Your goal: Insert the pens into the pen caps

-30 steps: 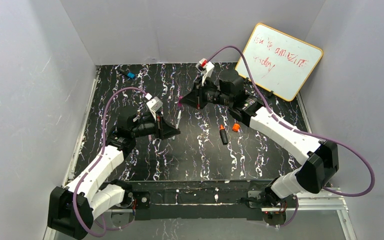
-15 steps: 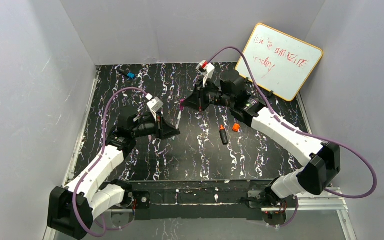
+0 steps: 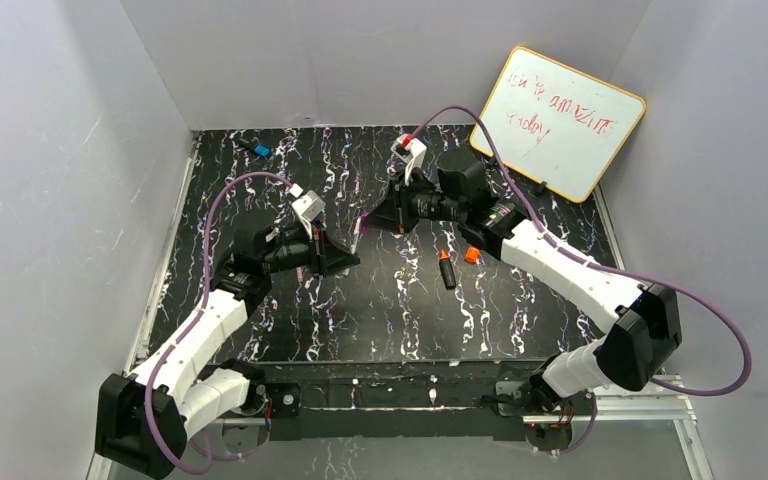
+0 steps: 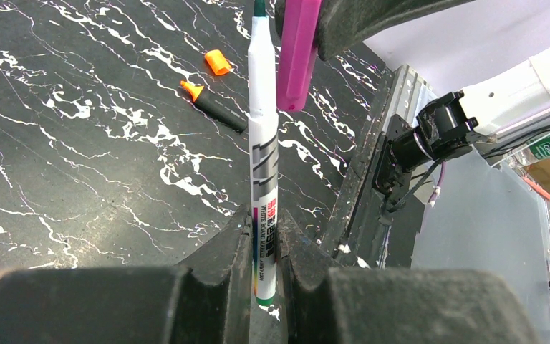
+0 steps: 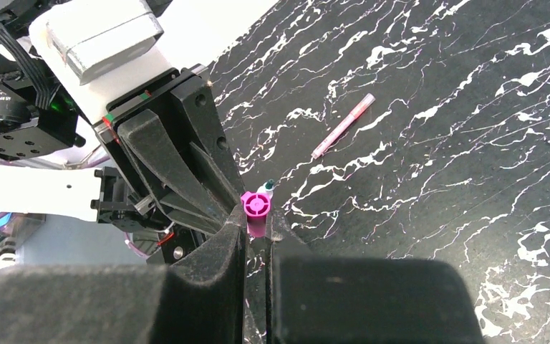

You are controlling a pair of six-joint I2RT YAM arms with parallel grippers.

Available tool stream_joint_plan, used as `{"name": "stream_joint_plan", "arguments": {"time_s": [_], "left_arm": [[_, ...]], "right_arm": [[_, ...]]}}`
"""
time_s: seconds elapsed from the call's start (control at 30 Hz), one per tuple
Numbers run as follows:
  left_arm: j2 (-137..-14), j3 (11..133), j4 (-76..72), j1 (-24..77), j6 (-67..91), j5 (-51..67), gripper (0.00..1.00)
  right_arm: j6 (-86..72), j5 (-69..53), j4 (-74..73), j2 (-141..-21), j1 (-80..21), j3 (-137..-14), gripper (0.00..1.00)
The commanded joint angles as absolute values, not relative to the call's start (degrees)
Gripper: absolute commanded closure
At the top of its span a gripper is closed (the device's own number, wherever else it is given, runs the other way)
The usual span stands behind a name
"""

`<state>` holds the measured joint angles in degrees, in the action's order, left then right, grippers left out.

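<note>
White pen (image 4: 263,165): sits pinched at the back end of its barrel in the left gripper (image 4: 263,236), dark tip (image 5: 265,188) pointing away from that gripper, toward the right gripper. Lifted off the counter (image 4: 79,179), about mid-counter in the top view.

Magenta cap (image 5: 256,208): sits clamped in the right gripper (image 5: 258,233), fingers pressed onto its sides, closed round end facing the right wrist camera. In the left wrist view, hangs just beside the pen's upper barrel, alongside it and not over the tip. Cannot tell whether touching.

Both grippers (image 3: 345,258) (image 3: 375,215): meet nose to nose slightly far of centre.

Pink-purple pen (image 5: 344,125): lies flat on the counter, alone, well apart from both grippers.

Black marker (image 3: 446,270): lies flat to the right of and nearer than the meeting point, orange-red end toward the far side. Orange cap (image 3: 472,255): rests just right of that end, apart from it.

Small black piece with blue end (image 3: 257,149): lies at the far left of the counter.

Whiteboard (image 3: 558,120): leans at the far right, red scribbles on it.
</note>
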<state>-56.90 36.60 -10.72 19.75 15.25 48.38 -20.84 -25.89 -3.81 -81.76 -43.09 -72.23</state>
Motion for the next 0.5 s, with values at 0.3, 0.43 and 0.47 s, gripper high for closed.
{"name": "stream_joint_plan", "arguments": {"time_s": [0.3,0.43,0.47], "left_arm": [[-56.7,38.9,-8.9,20.0,13.3,48.0,1.00],[-56.4,38.8,-9.0,20.0,13.4,48.4,1.00],[-56.4,38.8,-9.2,20.0,13.4,48.4,1.00]], "right_arm": [[-20.3,-21.2,2.7,-77.0,-42.5,-74.1,0.86],[-20.4,-21.0,3.3,-77.9,-42.3,-74.6,0.86],[-20.4,-21.0,3.6,-78.1,-42.3,-74.5,0.86]]}}
